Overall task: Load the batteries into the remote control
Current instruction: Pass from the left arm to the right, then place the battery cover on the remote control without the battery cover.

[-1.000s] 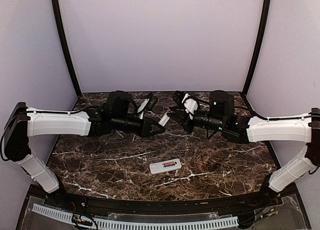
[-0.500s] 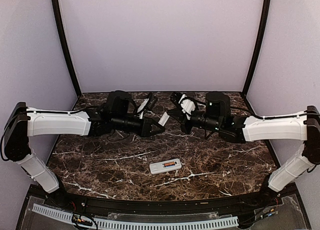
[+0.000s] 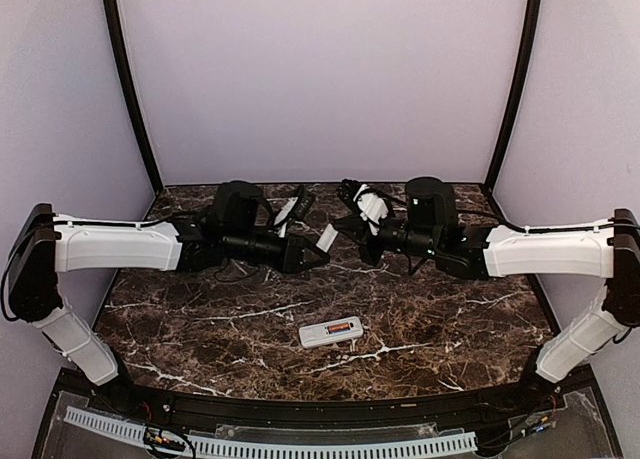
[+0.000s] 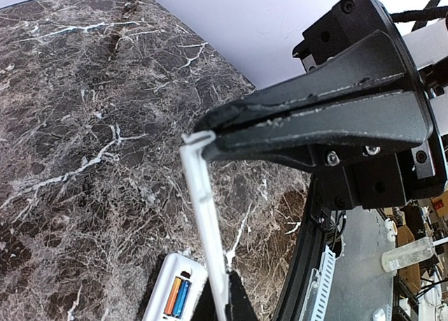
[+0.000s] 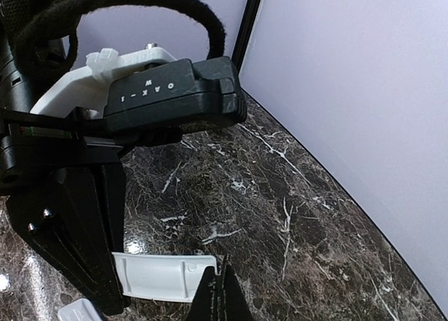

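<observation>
The white remote control (image 3: 331,331) lies back-up near the table's front centre, its compartment open. The batteries sit in it side by side, one orange (image 4: 172,298) and one blue (image 4: 183,299). Over the back of the table a small flat white cover (image 3: 327,237) is held between both arms. My left gripper (image 3: 317,251) is shut on its lower end, and the cover (image 4: 203,209) shows edge-on there. My right gripper (image 3: 339,229) is shut with its tips pinching the other end of the cover (image 5: 161,275). In the left wrist view the remote control (image 4: 159,293) lies below the cover.
Lilac walls and two black posts (image 3: 128,89) close the cell at the back and sides. A white slotted cable duct (image 3: 270,444) runs along the near edge. The left wrist's camera housing (image 5: 168,90) looms close above my right gripper. The marble tabletop (image 3: 200,319) stretches round the remote.
My right arm has slid a little to the left, and its jaws have shut on the cover's free end. The left arm, the cover and the remote have stayed put.
</observation>
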Robot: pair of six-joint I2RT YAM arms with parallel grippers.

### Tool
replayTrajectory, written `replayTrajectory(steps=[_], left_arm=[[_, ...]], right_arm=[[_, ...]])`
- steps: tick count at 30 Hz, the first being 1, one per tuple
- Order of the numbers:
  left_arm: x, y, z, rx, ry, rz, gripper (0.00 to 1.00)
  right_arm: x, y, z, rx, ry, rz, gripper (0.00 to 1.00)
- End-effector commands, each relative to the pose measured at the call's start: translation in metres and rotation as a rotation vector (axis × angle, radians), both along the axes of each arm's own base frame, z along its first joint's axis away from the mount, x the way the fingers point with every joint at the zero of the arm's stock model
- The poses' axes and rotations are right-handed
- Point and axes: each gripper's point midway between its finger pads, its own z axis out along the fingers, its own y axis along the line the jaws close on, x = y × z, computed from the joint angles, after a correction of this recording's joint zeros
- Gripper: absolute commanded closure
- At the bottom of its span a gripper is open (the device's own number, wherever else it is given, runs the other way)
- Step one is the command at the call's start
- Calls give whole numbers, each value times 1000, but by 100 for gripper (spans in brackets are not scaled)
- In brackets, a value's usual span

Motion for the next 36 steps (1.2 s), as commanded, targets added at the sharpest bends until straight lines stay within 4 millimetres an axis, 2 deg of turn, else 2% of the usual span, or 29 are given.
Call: replayTrajectory(steps=[1, 11, 15, 18, 19, 22, 25, 31, 33, 36], left_arm=[[-4, -2, -3, 4, 8, -24, 96], [-2, -3, -23, 45, 44, -25, 90], [-2, -5, -25, 45, 49, -35, 75], [-3, -5, -25, 46, 45, -45, 58], [-4, -5, -26, 51, 46, -47, 55], [-6, 0, -29, 79, 22, -58, 37], [-9, 9, -34, 120, -14, -60, 26], [-18, 18, -39, 162, -60, -110, 21], [-16, 22, -36, 172, -94, -97, 21], [-2, 36, -41, 233, -149, 3, 21]], right_arm=[[0, 1, -4, 7, 78, -22, 100], [-11, -8, -18, 25, 184, -52, 100], [-11, -11, -25, 17, 216, -76, 100], [-9, -13, -28, 12, 231, -97, 100], [-8, -14, -29, 8, 240, -104, 100], [-6, -17, -37, -15, 281, -136, 100], [-6, -21, -46, -42, 315, -164, 100], [-7, -27, -62, -60, 416, -223, 100], [-5, -36, -77, -105, 473, -290, 100], [-9, -42, -98, -130, 604, -370, 100]])
